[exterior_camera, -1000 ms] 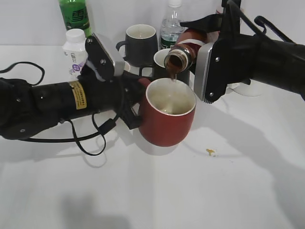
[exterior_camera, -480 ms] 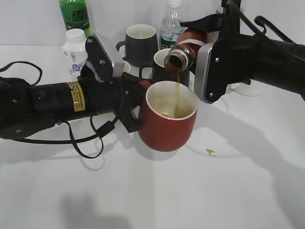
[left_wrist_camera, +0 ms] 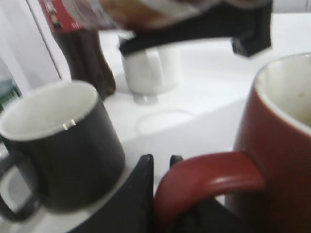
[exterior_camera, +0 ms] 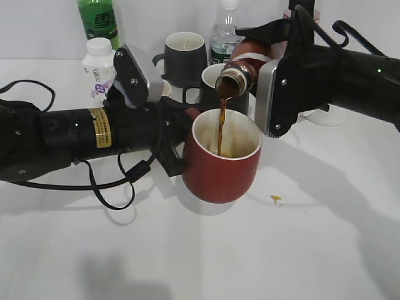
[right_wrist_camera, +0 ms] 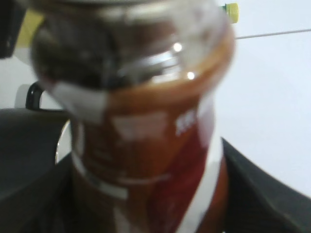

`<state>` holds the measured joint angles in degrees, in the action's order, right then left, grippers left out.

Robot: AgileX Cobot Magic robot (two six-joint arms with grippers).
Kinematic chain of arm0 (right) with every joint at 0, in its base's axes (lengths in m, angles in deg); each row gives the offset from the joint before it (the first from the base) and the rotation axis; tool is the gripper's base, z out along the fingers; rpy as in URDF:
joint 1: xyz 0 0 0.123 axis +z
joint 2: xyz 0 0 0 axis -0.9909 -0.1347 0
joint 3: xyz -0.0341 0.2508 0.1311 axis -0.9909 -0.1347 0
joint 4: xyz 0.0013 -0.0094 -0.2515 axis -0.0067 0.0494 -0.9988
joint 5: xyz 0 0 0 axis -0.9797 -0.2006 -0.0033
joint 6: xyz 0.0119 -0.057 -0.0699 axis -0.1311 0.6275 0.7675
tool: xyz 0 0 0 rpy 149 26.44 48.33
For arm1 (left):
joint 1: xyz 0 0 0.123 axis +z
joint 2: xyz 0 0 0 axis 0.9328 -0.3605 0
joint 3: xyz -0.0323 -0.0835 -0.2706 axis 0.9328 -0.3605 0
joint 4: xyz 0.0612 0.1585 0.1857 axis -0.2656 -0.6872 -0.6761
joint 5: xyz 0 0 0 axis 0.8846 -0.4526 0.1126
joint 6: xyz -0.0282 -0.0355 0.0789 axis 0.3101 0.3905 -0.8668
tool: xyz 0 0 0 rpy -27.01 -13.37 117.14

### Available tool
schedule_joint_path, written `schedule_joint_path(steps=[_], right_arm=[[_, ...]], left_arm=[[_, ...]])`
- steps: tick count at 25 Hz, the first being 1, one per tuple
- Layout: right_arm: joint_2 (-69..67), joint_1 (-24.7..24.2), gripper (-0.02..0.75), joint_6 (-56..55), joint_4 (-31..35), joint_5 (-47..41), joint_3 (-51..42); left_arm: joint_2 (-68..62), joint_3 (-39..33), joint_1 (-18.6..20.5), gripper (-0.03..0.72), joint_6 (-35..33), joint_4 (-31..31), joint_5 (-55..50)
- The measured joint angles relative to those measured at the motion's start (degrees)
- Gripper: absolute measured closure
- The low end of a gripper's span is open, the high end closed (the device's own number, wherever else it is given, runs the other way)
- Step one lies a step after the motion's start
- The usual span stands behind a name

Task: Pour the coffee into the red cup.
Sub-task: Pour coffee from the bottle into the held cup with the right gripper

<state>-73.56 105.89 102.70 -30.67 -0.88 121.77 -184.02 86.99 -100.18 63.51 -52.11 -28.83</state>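
The red cup (exterior_camera: 222,165) is held off the table at centre by its handle (left_wrist_camera: 204,177), which my left gripper (exterior_camera: 178,134) is shut on. My right gripper (exterior_camera: 269,75) is shut on the coffee bottle (exterior_camera: 240,65), tilted with its open mouth over the cup. A brown stream of coffee (exterior_camera: 220,128) falls into the cup's white inside. In the right wrist view the coffee bottle (right_wrist_camera: 141,131) fills the frame between the jaws. In the left wrist view the bottle (left_wrist_camera: 146,9) shows blurred at the top, above the cup (left_wrist_camera: 282,145).
Behind stand two black mugs (exterior_camera: 184,56) (exterior_camera: 211,78), a green bottle (exterior_camera: 98,19), a white bottle (exterior_camera: 99,65), a water bottle (exterior_camera: 225,34) and a white cup (exterior_camera: 325,115). A cola bottle (left_wrist_camera: 82,51) and black mug (left_wrist_camera: 63,141) show in the left wrist view. A small spill (exterior_camera: 275,199) marks the table.
The coffee stream has grown from a trickle at the bottle's mouth to a steady stream into the cup. The bottle has tilted slightly more. The cup has shifted slightly right.
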Motion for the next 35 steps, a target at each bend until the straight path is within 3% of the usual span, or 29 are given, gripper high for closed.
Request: schedule_joint_path(steps=[35], right_arm=[[0.00, 0.00, 0.227, 5.98, -1.50, 0.07, 0.02]], left_arm=[[2.06, -2.25, 0.00, 0.621, 0.84, -0.22, 0.83]])
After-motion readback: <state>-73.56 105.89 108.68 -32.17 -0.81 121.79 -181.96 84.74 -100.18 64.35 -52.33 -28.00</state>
